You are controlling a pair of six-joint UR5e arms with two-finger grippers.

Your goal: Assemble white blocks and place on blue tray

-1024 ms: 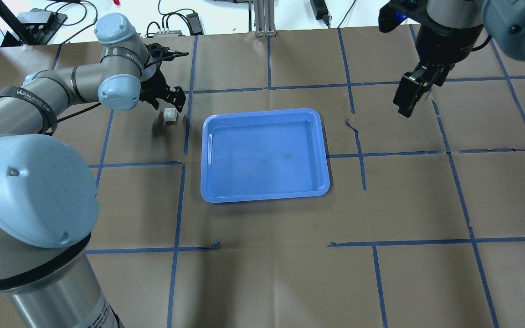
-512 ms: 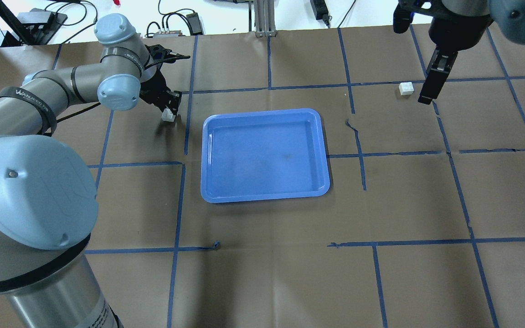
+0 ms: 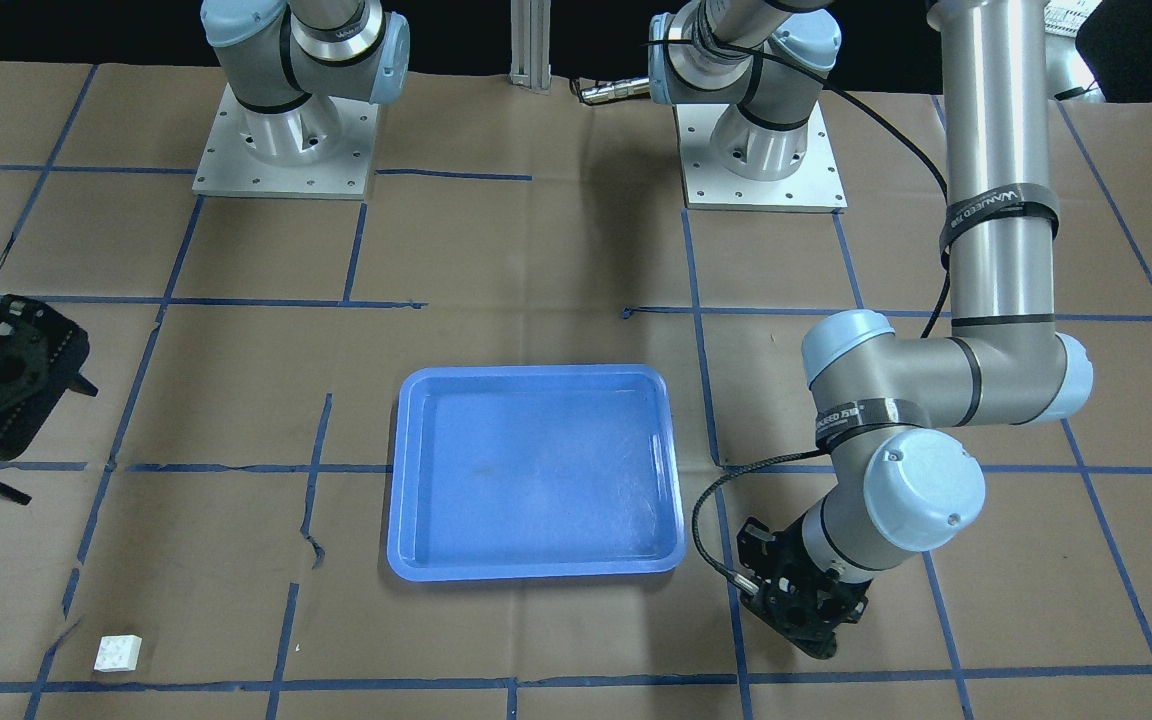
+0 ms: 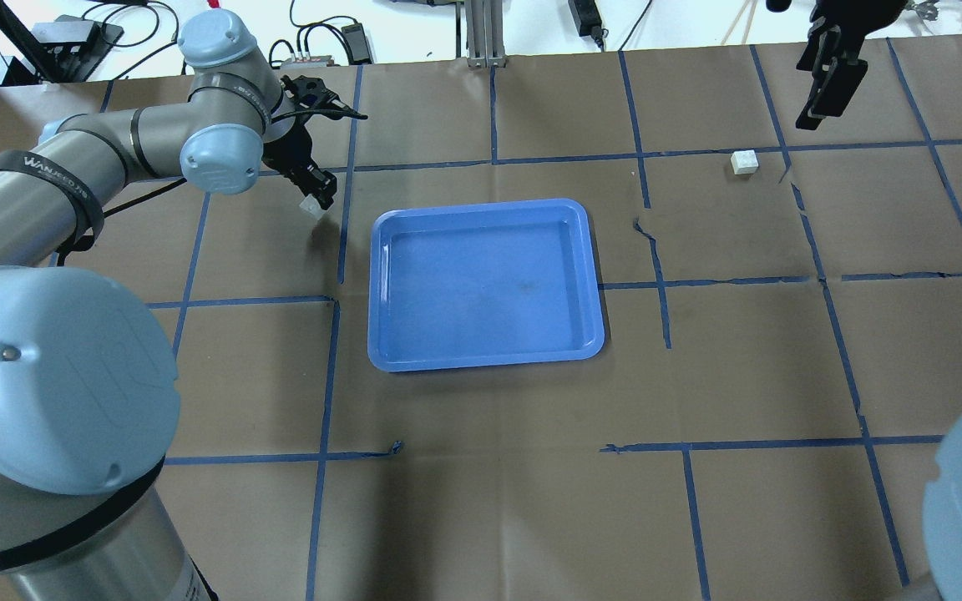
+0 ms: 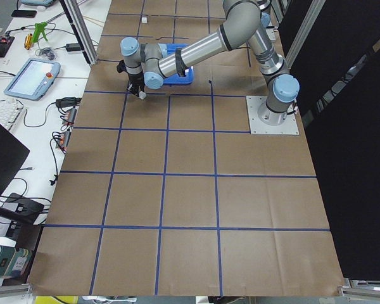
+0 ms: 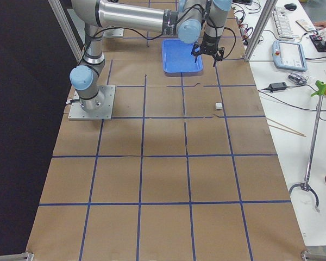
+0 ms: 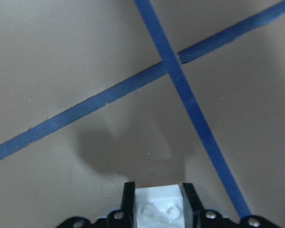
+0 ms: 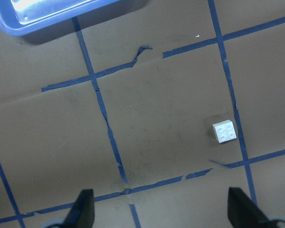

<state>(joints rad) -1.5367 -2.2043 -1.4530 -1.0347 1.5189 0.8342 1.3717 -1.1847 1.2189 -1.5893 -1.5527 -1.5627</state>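
My left pincer [image 4: 316, 194] is grasping a white block [image 7: 159, 211] just beside the blue tray [image 4: 481, 360]; my right pincer [image 8: 161, 209] is hanging released, well apart from it, near the second block [image 4: 745, 162].

Glossy blue plastic tray [image 4: 481, 360], matt creased brown paper cover [image 4: 489, 517], blue tape lines [image 4: 531, 160], smooth white plastic block [image 8: 225, 131]

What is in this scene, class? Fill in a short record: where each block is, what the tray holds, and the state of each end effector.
held block: in the left end effector, lifted off the table, left of the tray
loose block: on the table, studs up, right of the tray
tray: empty
left end effector: shut on the held block
right end effector: open, empty, above the table near the loose block
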